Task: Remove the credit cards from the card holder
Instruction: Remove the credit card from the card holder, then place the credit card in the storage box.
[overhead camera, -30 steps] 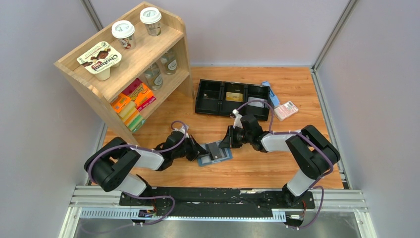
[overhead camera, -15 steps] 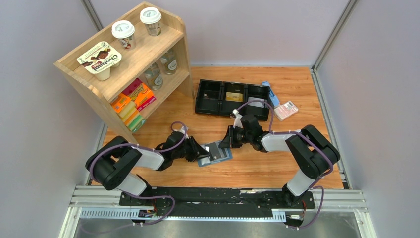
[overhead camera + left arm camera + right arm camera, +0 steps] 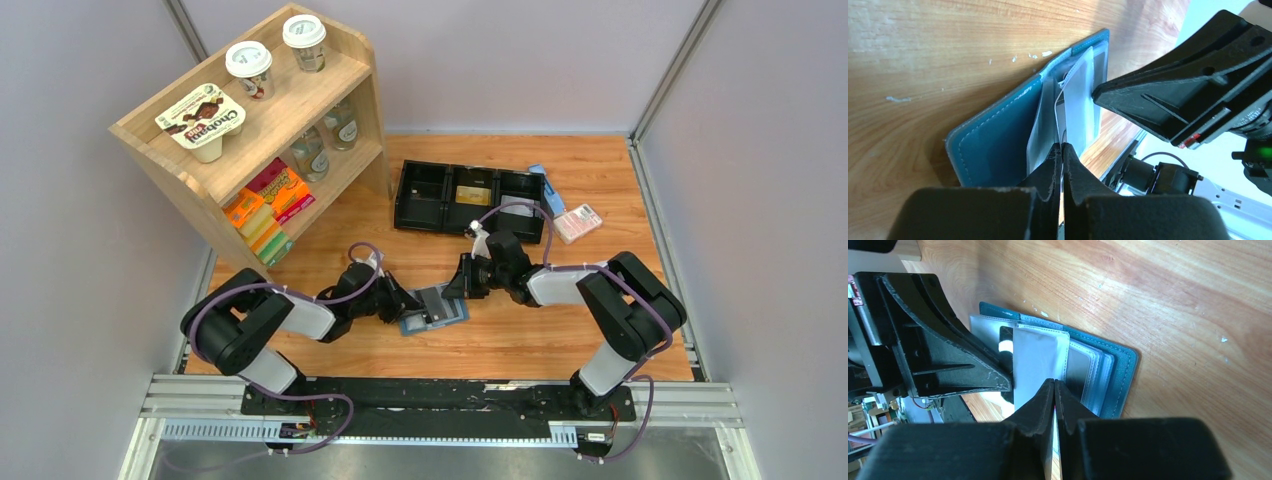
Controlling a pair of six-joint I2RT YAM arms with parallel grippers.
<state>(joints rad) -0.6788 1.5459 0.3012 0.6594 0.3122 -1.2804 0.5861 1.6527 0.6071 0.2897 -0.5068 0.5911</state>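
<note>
On the wooden table (image 3: 520, 330), one open teal-blue folding card holder (image 3: 433, 308) lies at six o'clock from one long black tray (image 3: 440, 228); left gripper (image 3: 1062, 146) and right gripper (image 3: 1054, 381) each pinch closed on its clear pocket leaves

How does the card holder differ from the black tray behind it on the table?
The card holder is teal; the tray is black. The card holder is small and squarish; the tray is long, with three compartments. The card holder lies open, its clear sleeves fanned up; the tray is a rigid open box. Both sit on the wooden table.
</note>
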